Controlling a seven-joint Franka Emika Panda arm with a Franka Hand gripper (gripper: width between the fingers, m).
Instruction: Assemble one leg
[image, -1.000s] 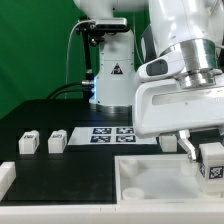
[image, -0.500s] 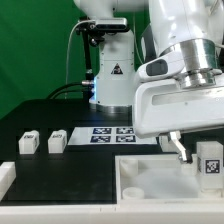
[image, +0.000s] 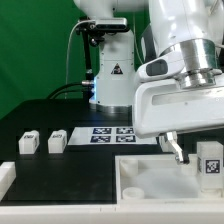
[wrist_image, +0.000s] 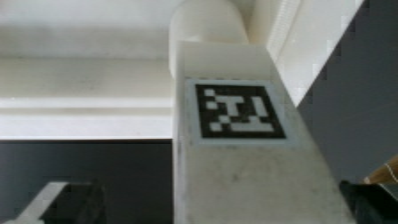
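One leg (image: 209, 160), a small white post with a black-and-white tag on its face, stands upright at the near right corner of the white tray (image: 150, 182). My gripper (image: 202, 150) is open around it. One dark finger (image: 179, 150) hangs just to the exterior view's left of the leg, with a gap between them. In the wrist view the leg (wrist_image: 237, 110) fills the middle. The gripper (wrist_image: 222, 208) straddles it, its fingertips (wrist_image: 59, 203) standing apart from the leg's sides.
Two more white legs (image: 29, 142) (image: 57, 141) lie on the black table at the exterior view's left. The marker board (image: 112, 134) lies behind the tray. A white part (image: 5, 176) shows at the lower left edge. A green backdrop stands behind.
My jaws have spread off the leg. The leg, tilted one second ago, now stands straight at the tray's corner. The arm has barely moved.
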